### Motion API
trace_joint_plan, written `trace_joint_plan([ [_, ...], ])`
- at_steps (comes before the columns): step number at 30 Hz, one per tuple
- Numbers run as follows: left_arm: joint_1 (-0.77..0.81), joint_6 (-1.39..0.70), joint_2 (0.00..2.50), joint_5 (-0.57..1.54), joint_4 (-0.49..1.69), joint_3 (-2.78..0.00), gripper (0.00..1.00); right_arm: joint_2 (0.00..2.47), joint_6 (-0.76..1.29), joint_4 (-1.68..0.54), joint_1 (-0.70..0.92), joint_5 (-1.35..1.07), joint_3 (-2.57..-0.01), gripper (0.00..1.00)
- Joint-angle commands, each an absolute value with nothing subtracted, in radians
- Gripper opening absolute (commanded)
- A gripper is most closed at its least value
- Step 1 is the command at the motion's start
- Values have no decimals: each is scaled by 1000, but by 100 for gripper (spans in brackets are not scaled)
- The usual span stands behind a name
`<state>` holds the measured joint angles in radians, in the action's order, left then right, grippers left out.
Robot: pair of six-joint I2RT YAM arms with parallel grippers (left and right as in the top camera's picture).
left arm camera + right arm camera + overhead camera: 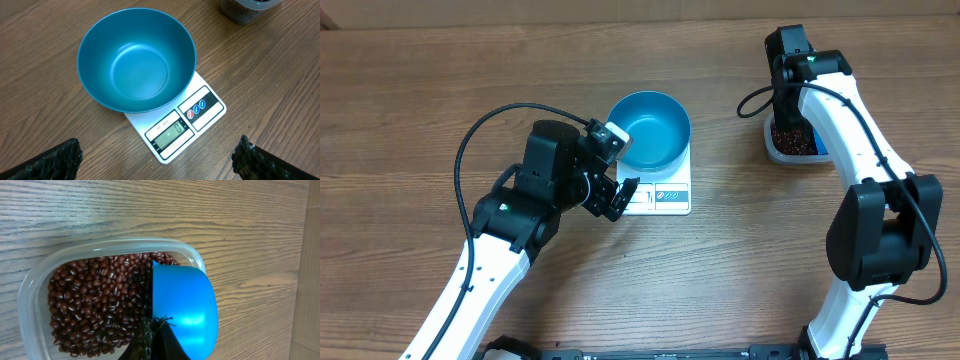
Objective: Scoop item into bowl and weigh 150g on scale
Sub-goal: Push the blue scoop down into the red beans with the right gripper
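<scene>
Many red-brown beans (pixel 95 305) fill a clear tub (pixel 115 242) toward the far right side of the desk (pixel 410 90), half hidden overhead by the right arm (pixel 840 110). Mostly cut off, the right gripper (pixel 152 342) is clamped on a blue scoop (pixel 185 305) over the beans; the handle is hidden. Mid-desk, the bowl (pixel 135 60) sits empty on the scale (pixel 202 107). Beside it the left gripper (pixel 160 157) gapes wide, only its fingertips showing.

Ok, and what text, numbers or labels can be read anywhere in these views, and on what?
"0": on the display of the scale, left wrist view.
"SF-400": faint small print just above the display; reading uncertain.
Buttons beside the display: red and blue marks, any lettering too small to read.
Overhead view: the scale's label strip is too blurred to read.
Bowl, tub, scoop: no text seen.
</scene>
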<state>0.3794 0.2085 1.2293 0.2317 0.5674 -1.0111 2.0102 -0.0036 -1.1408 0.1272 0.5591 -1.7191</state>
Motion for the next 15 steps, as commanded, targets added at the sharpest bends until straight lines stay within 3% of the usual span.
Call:
trace_joint_plan([
  [1,383,194,1232,230,563,-1035,100,2013,-9,-1145,123,520,-1701,4],
  [15,383,194,1232,230,564,-1035,99,2013,-9,-1139,123,487,-1701,4],
])
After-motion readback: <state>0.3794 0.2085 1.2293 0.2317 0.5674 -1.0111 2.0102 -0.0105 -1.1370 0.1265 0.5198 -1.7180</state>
